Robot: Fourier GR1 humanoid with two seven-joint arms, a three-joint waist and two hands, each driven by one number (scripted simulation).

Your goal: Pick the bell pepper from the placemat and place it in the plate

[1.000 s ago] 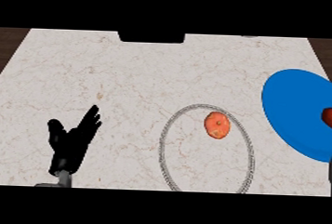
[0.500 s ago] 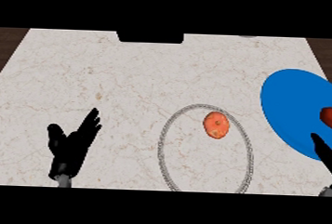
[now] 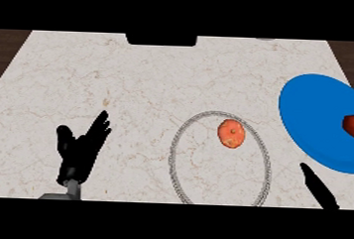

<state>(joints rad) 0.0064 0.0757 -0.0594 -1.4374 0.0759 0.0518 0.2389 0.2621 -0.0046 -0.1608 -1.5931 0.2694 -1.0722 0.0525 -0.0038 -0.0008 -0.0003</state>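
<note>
Right robot hand [image 3: 318, 188] straight-fingered, empty, just below placemat [image 3: 312, 116]; bell pepper [image 3: 353, 125] on placemat, up-right of hand, untouched.

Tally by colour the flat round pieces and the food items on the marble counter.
Blue: 1, the flat round blue disc
Grey: 1, the grey-rimmed round piece
Orange: 1, the round orange food item inside that rim
Red: 1, the dark red food item on the blue disc
Total: 4
</note>
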